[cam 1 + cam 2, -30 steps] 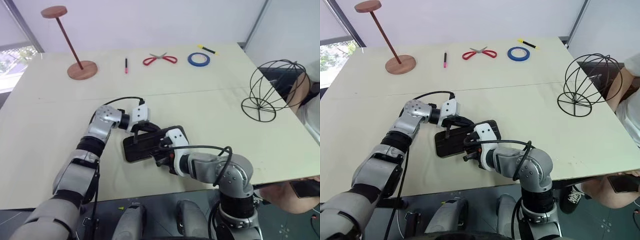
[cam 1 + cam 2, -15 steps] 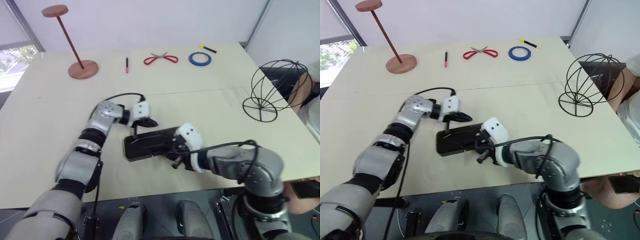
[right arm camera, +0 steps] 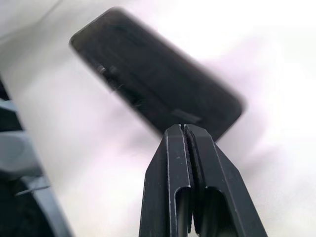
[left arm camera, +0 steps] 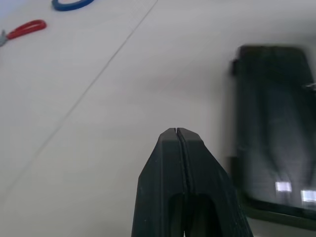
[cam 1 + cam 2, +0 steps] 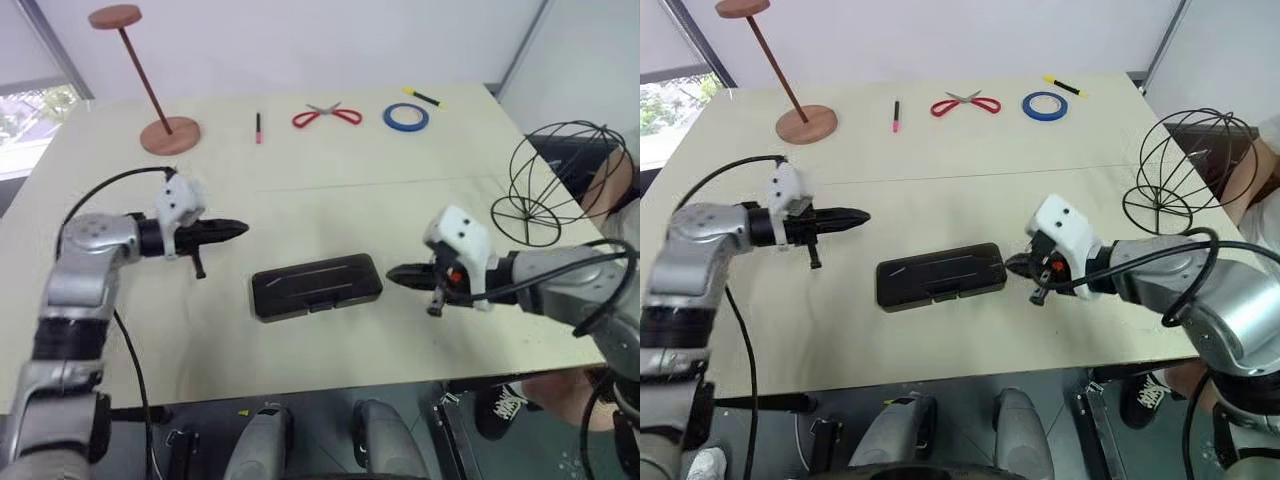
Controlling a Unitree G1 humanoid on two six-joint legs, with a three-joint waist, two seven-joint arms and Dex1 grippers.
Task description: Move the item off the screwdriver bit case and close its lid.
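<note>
Screwdriver bit case (image 5: 316, 287) lies lid (image 5: 940, 272) down, no writing legible; left gripper (image 5: 240, 229) and right gripper (image 5: 392, 272) clenched, empty.

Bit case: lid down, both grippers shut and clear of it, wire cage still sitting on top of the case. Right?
One thing is wrong: the wire cage is not on the bit case. The right eye view shows it standing apart on the table, near the right edge. The rest holds: lid down, left gripper and right gripper shut and clear of the case.
</note>
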